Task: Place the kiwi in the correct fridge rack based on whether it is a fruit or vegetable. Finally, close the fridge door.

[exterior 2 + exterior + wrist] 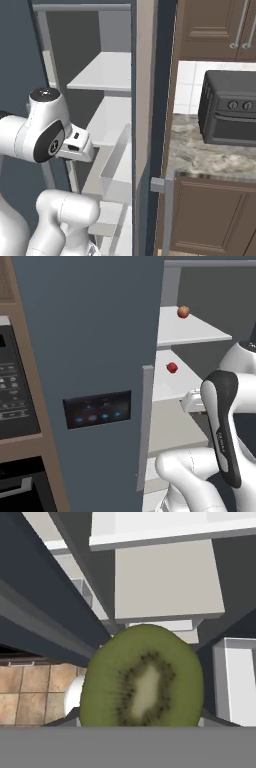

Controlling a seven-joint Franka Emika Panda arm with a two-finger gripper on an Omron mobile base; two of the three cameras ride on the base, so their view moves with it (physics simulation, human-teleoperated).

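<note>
Kiwi [142, 677] fills hand view, held in partly closed gripper [142, 724]. Carry step: fridge open ahead. Next: lift toward rack [192, 331] bearing orange-red fruit [183, 311], release.

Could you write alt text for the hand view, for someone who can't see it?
A cut kiwi, green with a pale seeded core, sits close to the camera at the bottom. Beyond it are white fridge shelves and grey walls, with tan floor tiles at lower left.
</note>
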